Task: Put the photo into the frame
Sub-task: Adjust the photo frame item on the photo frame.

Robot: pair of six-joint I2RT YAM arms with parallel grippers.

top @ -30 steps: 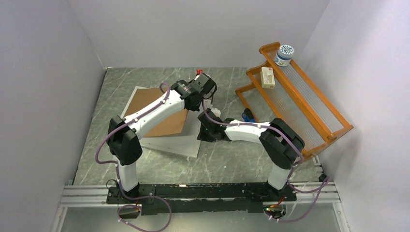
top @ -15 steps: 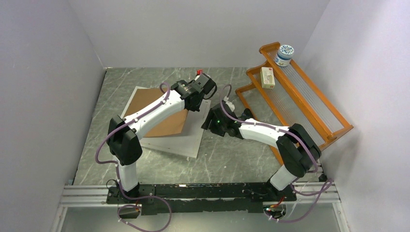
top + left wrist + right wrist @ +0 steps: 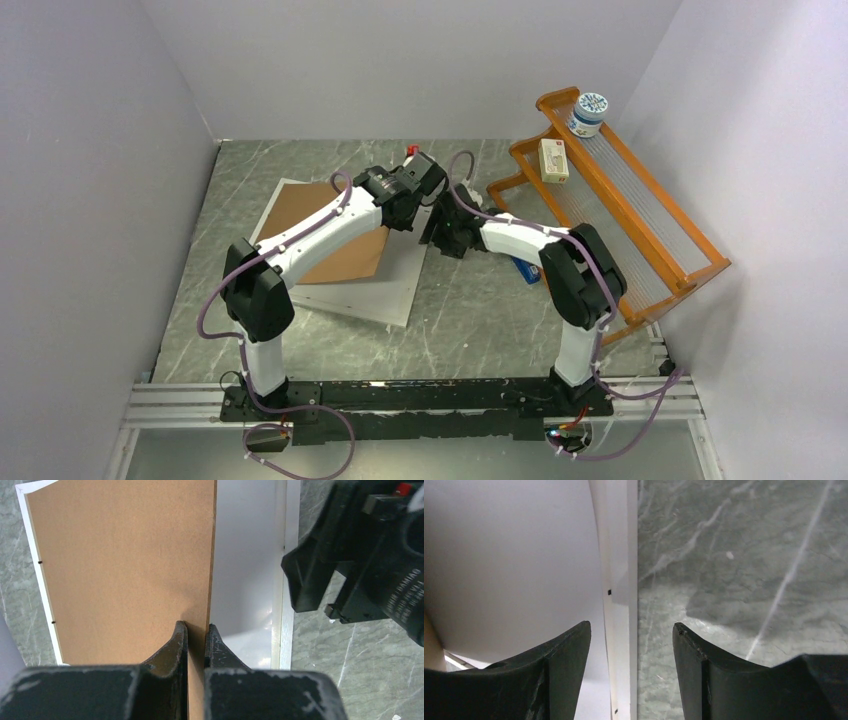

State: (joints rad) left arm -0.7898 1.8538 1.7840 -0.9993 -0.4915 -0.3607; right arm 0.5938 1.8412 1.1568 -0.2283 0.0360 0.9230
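Note:
The frame point(image 3: 413, 300) lies flat on the marble table, and its thin white rim point(image 3: 293, 540) also shows in the left wrist view. A white sheet lies inside it; this looks like the photo point(image 3: 385, 295) point(image 3: 245, 555) point(image 3: 514, 555) with its plain back up. My left gripper point(image 3: 395, 222) point(image 3: 196, 626) is shut on the right edge of the brown backing board point(image 3: 345, 255) point(image 3: 125, 565) and holds it tilted up over the frame. My right gripper point(image 3: 437, 232) point(image 3: 631, 627) is open and hovers over the frame's right rim point(image 3: 631, 555), holding nothing.
An orange wooden rack point(image 3: 620, 200) stands at the back right. On it are a round jar point(image 3: 588, 113) and a small box point(image 3: 553, 159). A blue object point(image 3: 525, 268) lies under the right forearm. Grey walls close in on three sides.
My right arm swung from the frame's near right side toward the back, and its gripper opened. It now sits by the frame's right rim, close to the left gripper. The left arm stayed still.

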